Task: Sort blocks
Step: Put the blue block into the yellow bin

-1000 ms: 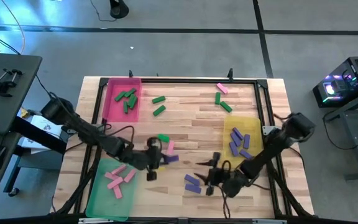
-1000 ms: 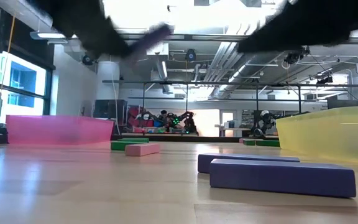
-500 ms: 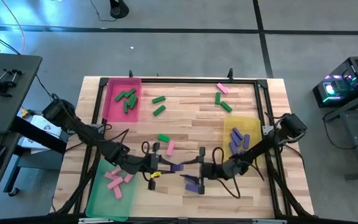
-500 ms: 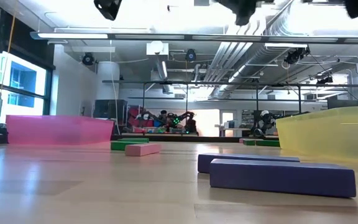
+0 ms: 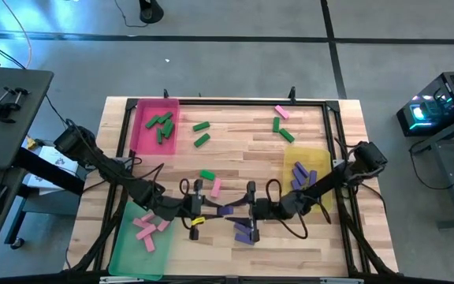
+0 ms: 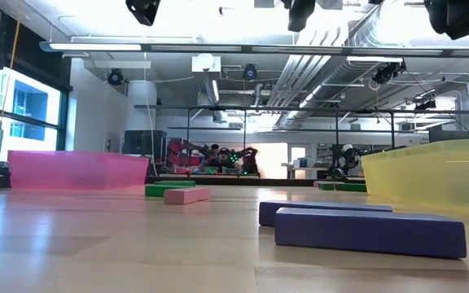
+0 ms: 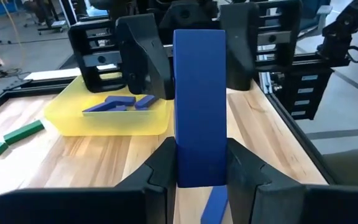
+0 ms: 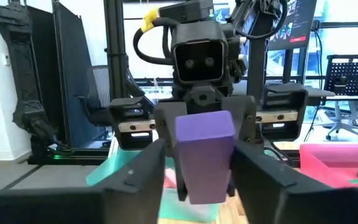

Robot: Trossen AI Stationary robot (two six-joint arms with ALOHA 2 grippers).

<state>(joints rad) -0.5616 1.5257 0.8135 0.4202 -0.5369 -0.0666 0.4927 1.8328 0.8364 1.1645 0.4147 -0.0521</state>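
From above, you have both arms meeting over the near middle of the table (image 5: 235, 158). Your left hand (image 5: 211, 210) is clamped on a purple block (image 5: 225, 211), lifted off the wood. Your right hand (image 5: 243, 210) faces it from the other side, its tips at the same block. Just beside them two loose purple blocks (image 5: 244, 233) lie on the table. A green block (image 5: 206, 175) and a pink block (image 5: 215, 187) sit a little farther in. Several green blocks (image 5: 161, 125) lie in the pink tray (image 5: 136, 126), pink blocks (image 5: 150, 227) in the green tray (image 5: 120, 237), and purple blocks (image 5: 304, 180) in the yellow tray (image 5: 290, 158). More green ones (image 5: 202, 134) lie loose beside the pink tray, and a pink one with two green ones (image 5: 282, 125) near the far right corner.

At table height, you see the two loose purple blocks lying flat, one just behind the other. The green and pink blocks lie farther back, with the pink tray to one side and the yellow tray to the other. Only dark bits of the arms show at the upper edge.

Through the left wrist camera, the held block stands upright, pinched at its lower end between your left fingers (image 7: 157, 171). The right hand's jaws stand on either side of its upper end, with a thin gap on one side.

Through the right wrist camera, the same block fills the space between the right hand's spread jaws, open around it rather than clamped. The left hand sits directly behind the block.
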